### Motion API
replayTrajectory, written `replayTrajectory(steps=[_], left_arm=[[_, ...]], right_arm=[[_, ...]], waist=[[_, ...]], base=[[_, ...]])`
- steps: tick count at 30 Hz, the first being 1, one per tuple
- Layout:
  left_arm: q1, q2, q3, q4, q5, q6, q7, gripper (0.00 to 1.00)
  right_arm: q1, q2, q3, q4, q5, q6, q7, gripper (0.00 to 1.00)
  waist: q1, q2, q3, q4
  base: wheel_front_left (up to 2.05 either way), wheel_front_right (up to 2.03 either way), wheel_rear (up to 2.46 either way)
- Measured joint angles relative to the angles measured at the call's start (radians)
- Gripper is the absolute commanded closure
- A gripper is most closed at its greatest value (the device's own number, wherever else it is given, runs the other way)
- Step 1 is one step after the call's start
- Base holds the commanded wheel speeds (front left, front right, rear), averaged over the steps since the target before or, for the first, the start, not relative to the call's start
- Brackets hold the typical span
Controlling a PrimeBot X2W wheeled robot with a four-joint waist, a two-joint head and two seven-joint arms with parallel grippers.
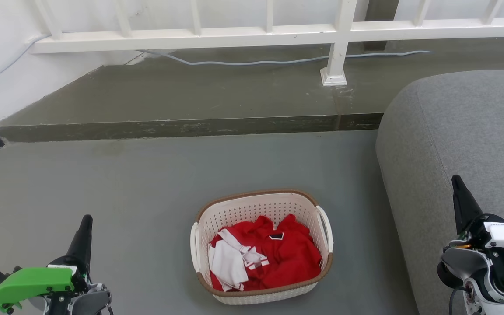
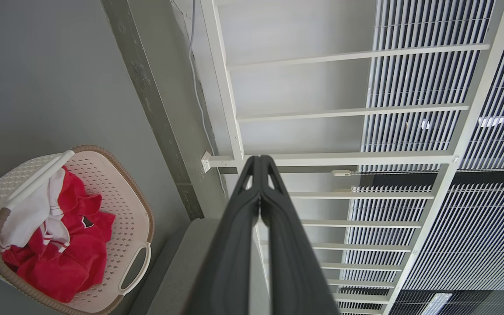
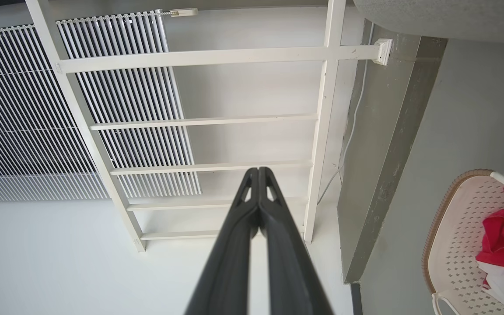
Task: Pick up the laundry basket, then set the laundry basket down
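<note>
The grey floor (image 1: 147, 183) was smooth and matte. On the robot's right it met a big sofa (image 1: 466, 144), rounded at the corner and covered in coarse grey fabric. Beyond the floor rose a low concrete ledge (image 1: 199, 96), scuffed along its edge, with a white railing (image 1: 234, 37) of square bars bolted onto it and a thin pale cable (image 1: 256, 62) trailing along its top.

The laundry basket (image 1: 252, 210) stood on the floor between the two arms, near the sofa's front. It was a rounded rectangle of cream plastic, its walls perforated with small holes, with a brown woven-look rim band (image 1: 252, 193) and a white loop handle (image 1: 325, 227) on each short side. Inside lay a crumpled red garment (image 1: 291, 253) and, against it on the robot's left, a rumpled white garment (image 1: 228, 262) with red trim.

The left gripper (image 2: 260, 159) and right gripper (image 3: 258, 170) hung well apart from the basket, each with its long dark tapered fingers pressed together at the tips, holding nothing.
</note>
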Motion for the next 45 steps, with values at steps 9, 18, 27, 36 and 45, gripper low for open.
replayTrajectory(steps=[9, 18, 27, 36, 45], left_arm=[[-0.001, 0.0, 0.001, 0.011, 0.0, -0.001, 0.007, 1.0], [-0.003, 0.0, 0.002, 0.018, 0.0, -0.004, 0.007, 1.0], [-0.005, 0.0, 0.003, 0.022, 0.0, -0.009, 0.008, 1.0], [-0.006, 0.0, 0.004, 0.026, 0.0, -0.01, 0.008, 1.0], [-0.009, 0.0, 0.006, 0.03, 0.0, -0.01, 0.009, 1.0]], right_arm=[[-0.001, 0.0, -0.001, 0.002, 0.0, 0.0, 0.0, 1.0], [-0.01, 0.002, -0.001, 0.005, 0.0, 0.0, 0.0, 1.0], [-0.011, 0.003, -0.002, 0.007, 0.0, 0.0, 0.0, 1.0], [-0.011, 0.003, -0.003, 0.01, 0.0, 0.0, 0.003, 1.0], [-0.011, 0.003, -0.004, 0.012, 0.0, 0.0, 0.003, 1.0]], waist=[[0.0, 0.0, 0.0, 0.0], [0.0, 0.0, -0.001, 0.0], [0.0, 0.0, -0.001, 0.0], [0.0, 0.0, -0.001, 0.0], [0.0001, 0.0, -0.001, 0.0]], base=[[0.0, 0.0, 0.0], [0.0, 0.0, 0.0], [0.0, 0.0, 0.0], [0.0, 0.0, 0.0], [0.0, 0.0, 0.0]])
